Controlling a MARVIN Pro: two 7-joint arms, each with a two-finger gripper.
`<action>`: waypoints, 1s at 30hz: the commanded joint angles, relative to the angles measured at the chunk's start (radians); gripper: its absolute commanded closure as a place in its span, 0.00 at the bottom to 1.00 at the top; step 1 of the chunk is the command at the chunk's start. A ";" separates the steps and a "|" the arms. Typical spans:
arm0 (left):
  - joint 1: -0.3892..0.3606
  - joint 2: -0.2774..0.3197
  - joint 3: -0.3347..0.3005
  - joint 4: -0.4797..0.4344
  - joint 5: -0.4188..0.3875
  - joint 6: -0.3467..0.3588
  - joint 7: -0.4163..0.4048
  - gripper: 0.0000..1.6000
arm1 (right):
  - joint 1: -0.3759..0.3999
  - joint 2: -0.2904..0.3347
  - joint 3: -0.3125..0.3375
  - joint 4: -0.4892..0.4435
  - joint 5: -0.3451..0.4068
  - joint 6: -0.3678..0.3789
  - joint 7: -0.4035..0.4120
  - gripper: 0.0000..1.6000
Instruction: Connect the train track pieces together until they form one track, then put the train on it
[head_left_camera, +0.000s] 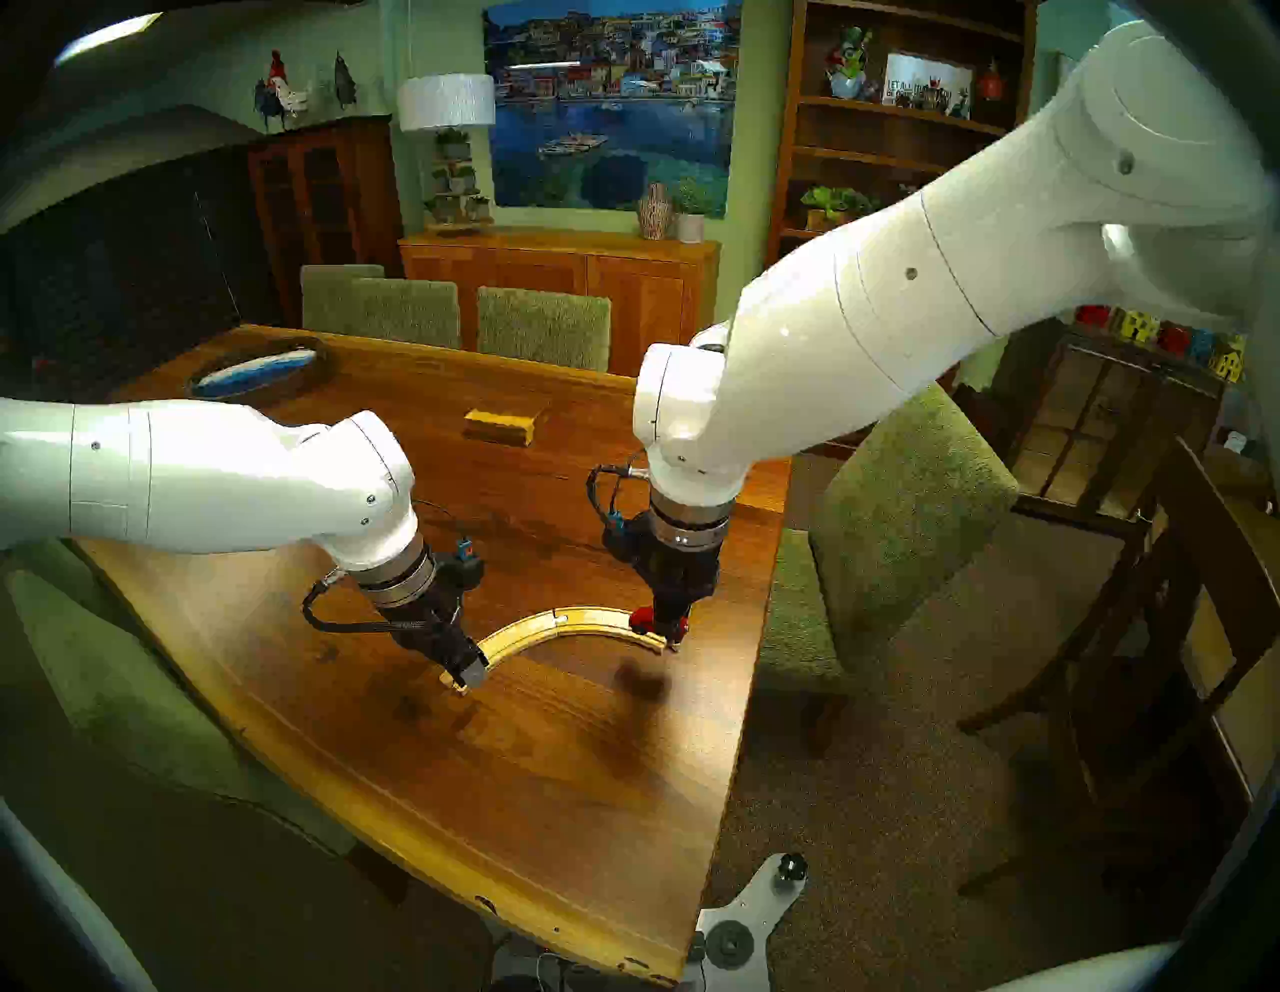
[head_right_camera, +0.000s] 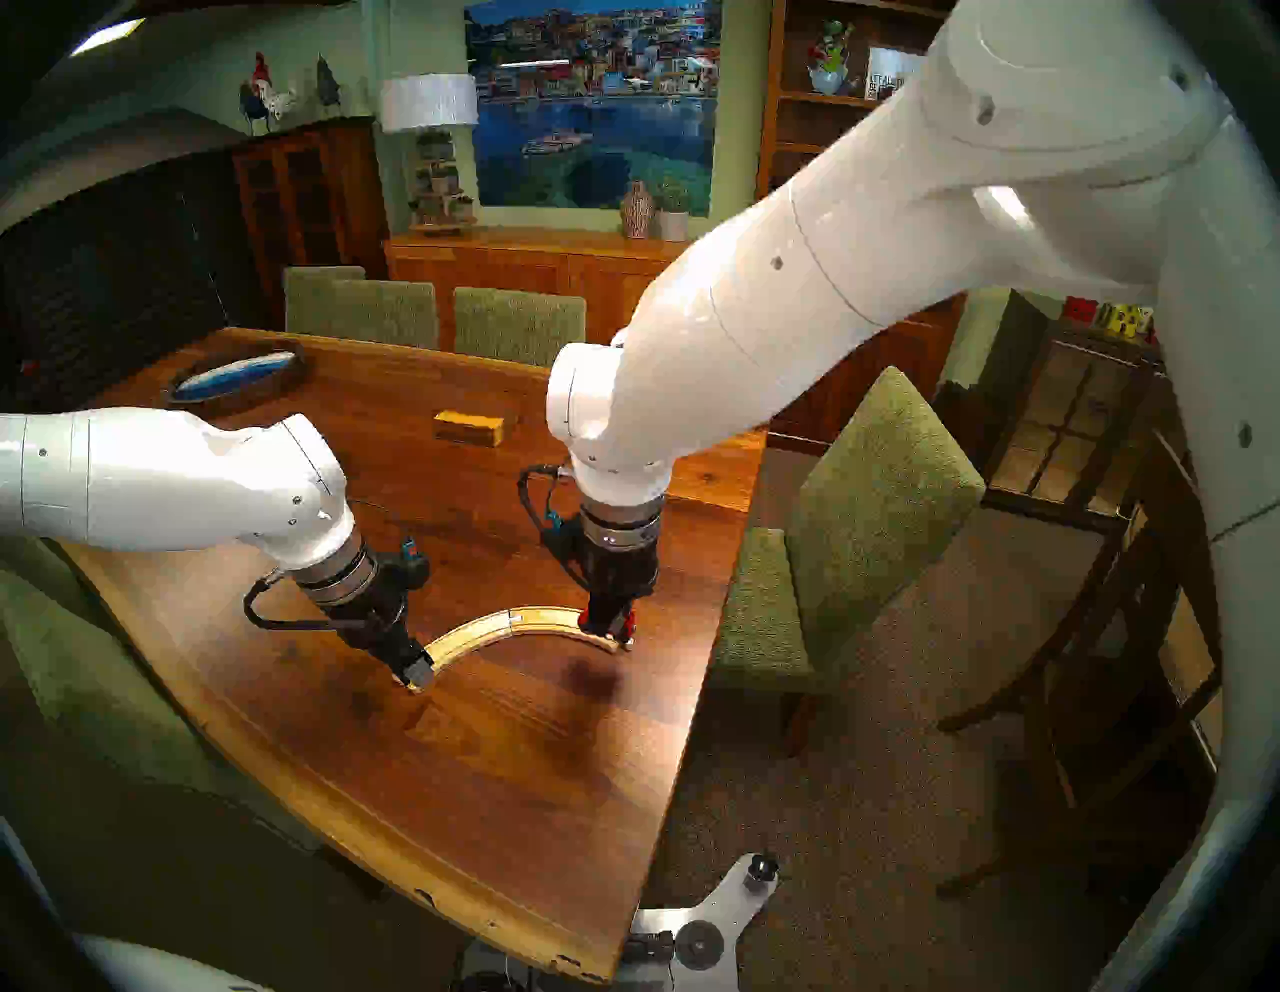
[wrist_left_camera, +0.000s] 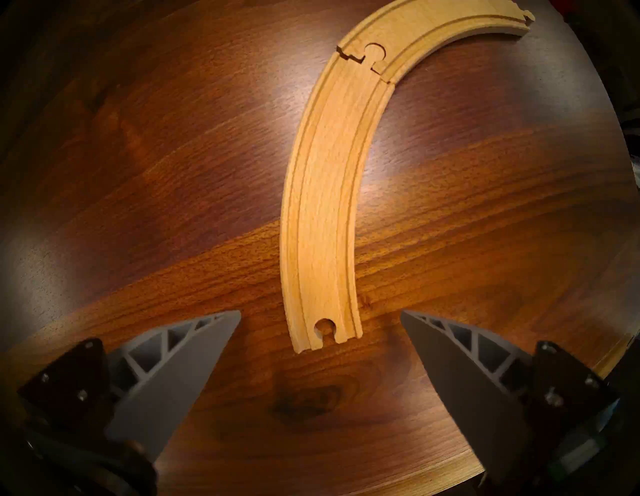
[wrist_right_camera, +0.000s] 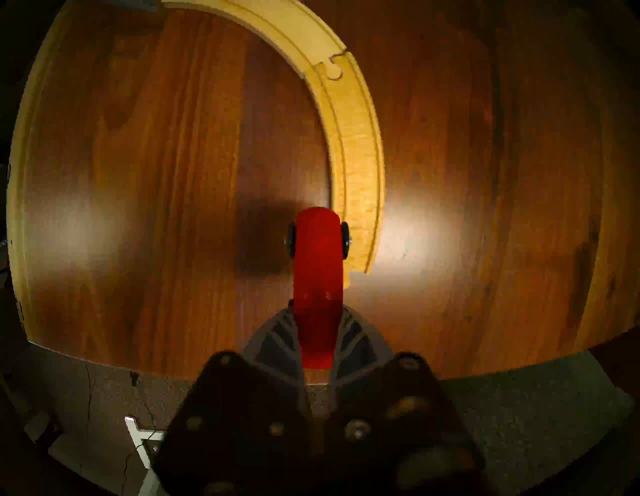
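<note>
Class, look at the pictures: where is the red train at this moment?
The train is gripped in the right claw, over the right-hand end of the joined track in the head views, not visibly seated in the grooves.

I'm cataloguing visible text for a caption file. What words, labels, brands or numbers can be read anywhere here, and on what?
"LET ALL TH…": white sign on the bookshelf; the rest is cut off and too blurred to read.
The coloured blocks on the right may carry letters; too small to tell.
No text on the track, train, wooden block or either hand.
</note>
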 joint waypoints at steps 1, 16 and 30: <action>-0.029 0.000 -0.022 -0.002 -0.002 -0.001 0.001 0.00 | -0.041 -0.038 0.004 0.112 -0.026 0.006 0.070 1.00; -0.029 0.000 -0.022 -0.003 -0.002 0.000 0.002 0.00 | -0.120 -0.081 -0.003 0.196 -0.033 0.012 0.116 1.00; -0.029 0.000 -0.023 -0.002 -0.002 0.000 0.002 0.00 | -0.144 -0.086 -0.003 0.239 0.008 0.031 0.088 1.00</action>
